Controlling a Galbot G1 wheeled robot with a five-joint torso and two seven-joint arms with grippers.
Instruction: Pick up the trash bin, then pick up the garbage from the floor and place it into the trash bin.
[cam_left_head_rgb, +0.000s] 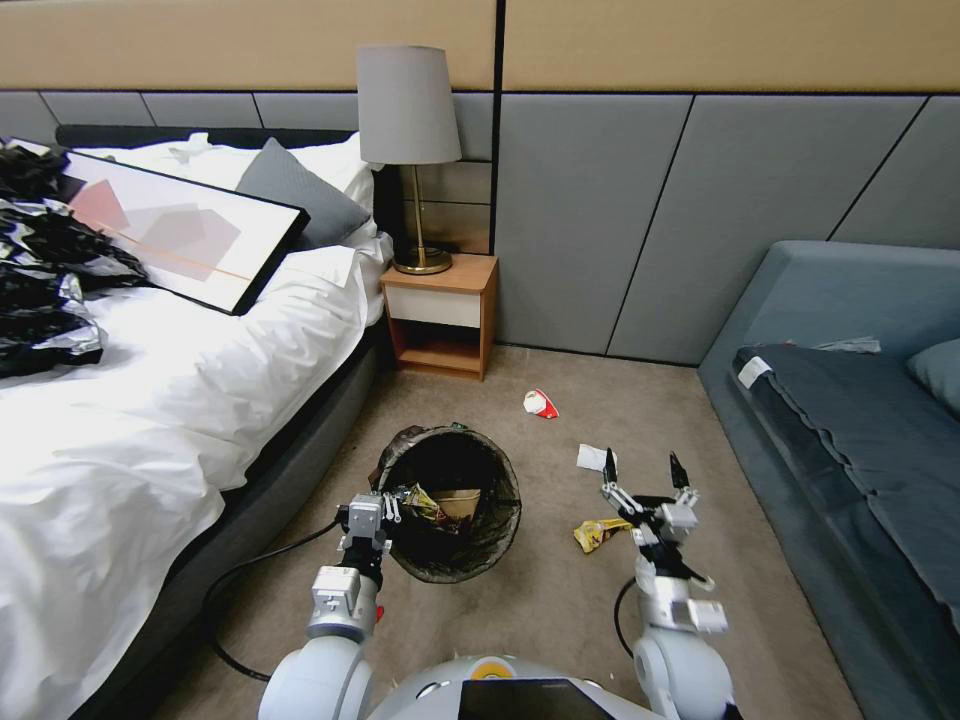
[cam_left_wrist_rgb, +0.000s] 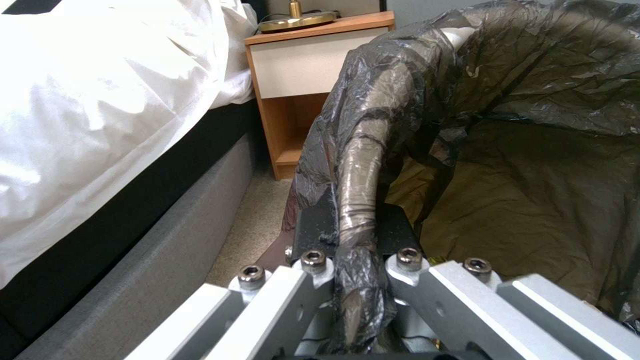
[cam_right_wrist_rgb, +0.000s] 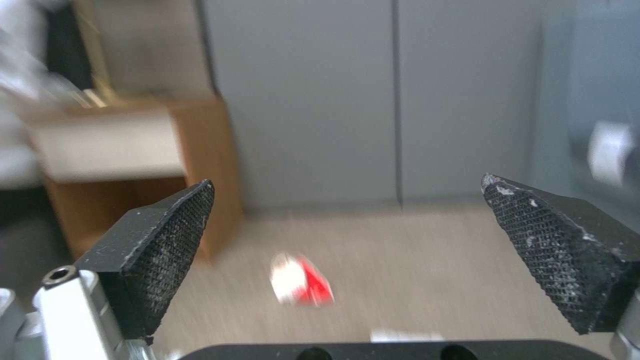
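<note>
The trash bin (cam_left_head_rgb: 450, 505), round and lined with a crinkled black bag, hangs in front of me with my left gripper (cam_left_head_rgb: 385, 512) shut on its left rim (cam_left_wrist_rgb: 360, 190). Inside it lie a yellow packet and a brown paper piece. On the carpet are pieces of garbage: a red-and-white wrapper (cam_left_head_rgb: 540, 404), also ahead of the fingers in the right wrist view (cam_right_wrist_rgb: 301, 285), a white paper scrap (cam_left_head_rgb: 593, 458), and a yellow snack packet (cam_left_head_rgb: 598, 533). My right gripper (cam_left_head_rgb: 645, 468) is open above the floor, just right of the white scrap and above the yellow packet, with nothing between its fingers (cam_right_wrist_rgb: 167, 245).
A bed with white linen (cam_left_head_rgb: 150, 400) runs along the left. A wooden nightstand (cam_left_head_rgb: 440, 315) with a lamp stands against the grey wall. A blue-grey sofa (cam_left_head_rgb: 850, 420) fills the right. Open carpet lies between them. A black cable (cam_left_head_rgb: 260, 570) trails by the bed.
</note>
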